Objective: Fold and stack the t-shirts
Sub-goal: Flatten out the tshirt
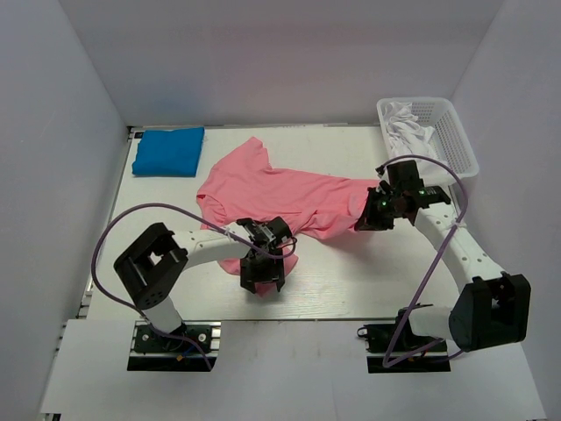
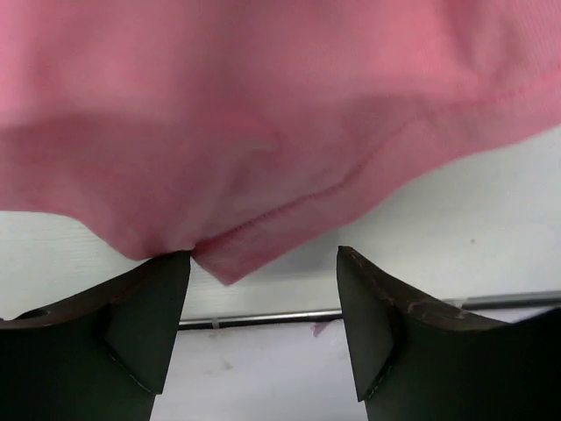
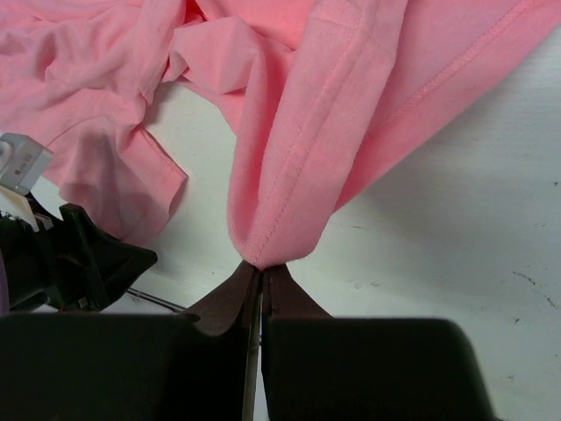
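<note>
The whole move turns on one corner of the salmon-pink t-shirt (image 1: 272,189). In the left wrist view that corner (image 2: 223,263) hangs down into the gap of the left jaws. It sits off centre, right at the tip of one finger (image 2: 166,289) and well clear of the other. The left jaws are released and grasp nothing; the cloth is only in front of them, with bare worktop (image 2: 456,228) beyond.

The shirt lies across the middle of the worktop (image 1: 368,281), its long axis running from the far left-centre down to the right. The right jaws are clenched on the bunched edge at the shirt's right end. The right wrist view shows a gathered fold of stitched hem (image 3: 280,228) pinched between them, and that end seems to ride a little above the surface. The near corner points towards you and falls beside the left arm (image 1: 206,250), so that arm is plainly the nearer one for it.

The left arm reaches out low from its base and bends in over the shirt's near edge, wrist tipped down at the worktop. The right arm (image 1: 447,241) stretches forward and inward, with its wrist turned towards the cloth. To take the corner squarely, you would likely need to shift the left jaws sideways to centre it before closing.

The blue t-shirt (image 1: 168,151) lies folded at the far left corner, well apart from both arms.
</note>
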Robot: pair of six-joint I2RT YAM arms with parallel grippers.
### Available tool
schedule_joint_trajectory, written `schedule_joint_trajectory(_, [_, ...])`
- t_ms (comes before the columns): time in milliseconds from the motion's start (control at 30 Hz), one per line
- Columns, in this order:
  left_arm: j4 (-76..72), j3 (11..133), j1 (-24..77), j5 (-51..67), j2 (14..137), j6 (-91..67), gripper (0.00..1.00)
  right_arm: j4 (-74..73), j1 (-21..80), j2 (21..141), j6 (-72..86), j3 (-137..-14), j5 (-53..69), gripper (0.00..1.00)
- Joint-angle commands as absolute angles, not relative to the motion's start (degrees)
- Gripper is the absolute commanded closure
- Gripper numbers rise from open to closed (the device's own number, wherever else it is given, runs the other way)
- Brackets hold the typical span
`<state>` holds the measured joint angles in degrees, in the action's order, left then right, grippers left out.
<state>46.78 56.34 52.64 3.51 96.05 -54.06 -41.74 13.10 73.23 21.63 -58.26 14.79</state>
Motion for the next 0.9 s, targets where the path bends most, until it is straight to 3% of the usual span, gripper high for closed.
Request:
schedule_joint_trajectory(0, [46.1,55.0,52.8,-1.0,93.9,-57.4,0.22,-41.8,12.7,71.5,20.3,-58.0,13.9,1.00])
schedule_joint_trajectory(233, [46.7,55.5,54.1,-0.4,97.9,-57.4,0.43,-41.8,12.4,72.3,20.3,-57.7,14.2,1.00])
schedule_joint_trajectory(367, [47.7,54.3,54.8,0.4,99.8,-57.4,0.72,-41.3,12.1,71.6,20.7,-57.1,13.4,1.00])
schedule_joint_trajectory(400, [48.6,54.3,54.8,-0.1,99.8,-57.4,1.00,-41.4,12.0,71.5,20.6,-57.3,13.1,1.00])
schedule_joint_trajectory(567, [55.6,59.8,54.0,-9.6,95.9,-57.9,1.00,-41.4,11.6,70.8,20.3,-58.9,12.6,1.00])
schedule_joint_trajectory(667, [65.9,70.3,53.4,-28.0,93.7,-58.4,1.00,-41.9,11.4,70.5,18.9,-61.2,11.6,1.00])
schedule_joint_trajectory(867, [80.7,102.8,52.9,-52.8,93.2,-55.0,1.00,-46.9,11.3,68.8,16.7,-71.7,5.3,1.00])
